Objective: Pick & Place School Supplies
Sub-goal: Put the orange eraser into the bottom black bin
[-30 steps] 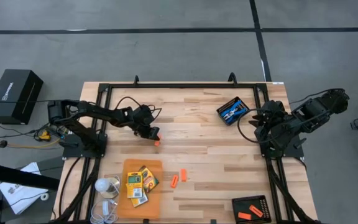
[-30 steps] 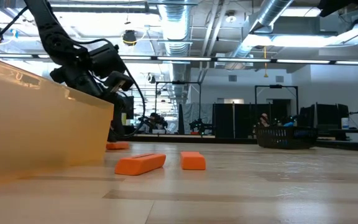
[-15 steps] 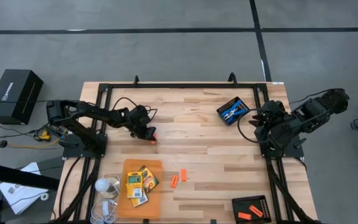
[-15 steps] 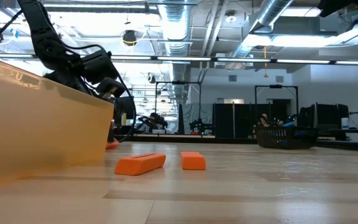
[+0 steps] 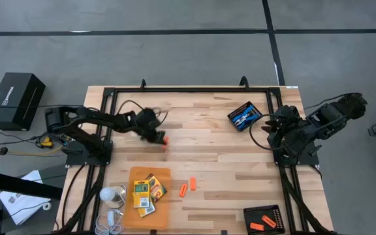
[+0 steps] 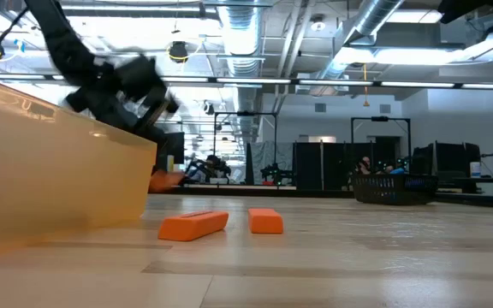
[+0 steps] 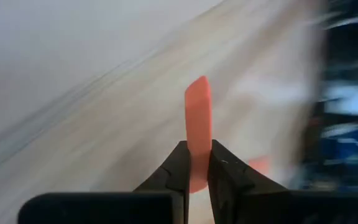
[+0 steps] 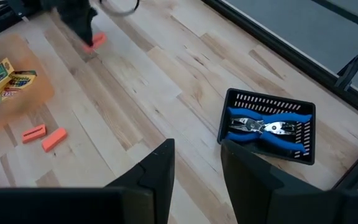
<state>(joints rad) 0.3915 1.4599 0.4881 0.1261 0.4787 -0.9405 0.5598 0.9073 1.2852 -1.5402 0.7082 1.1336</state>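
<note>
Wooden slatted table (image 5: pixel 214 156) seen from above, framed by black rails, with both dark arms mounted at its sides. Left gripper (image 5: pixel 160 138) sits over the left-centre of the table, its two dark fingers (image 7: pixel 178 171) pinched narrow on a short stubby orange stick (image 7: pixel 197 127), which stands up between them; in the low view this stick (image 6: pixel 166 179) hangs clear of the table surface beside the arm. Right gripper (image 8: pixel 197 163) rests at the right edge of the table, empty, its fingers standing apart with a plain gap between them. Just beyond it, at the far right of the table, a small black slotted tray (image 5: pixel 245 116) holds the blue-handled plier-like tool (image 8: pixel 266 127). Two more short orange sticks (image 5: pixel 187 187) lie side by side on the bare wood near the table's middle, on the near side. To their left, a large orange rectangular bin holds several small yellow-and-green crayon boxes (image 5: pixel 147 193). At the near right corner, a second black tray (image 5: pixel 264 219) contains further orange sticks (image 5: pixel 264 224). A white cup-like object (image 5: pixel 112 196) stands at the near left edge.
</note>
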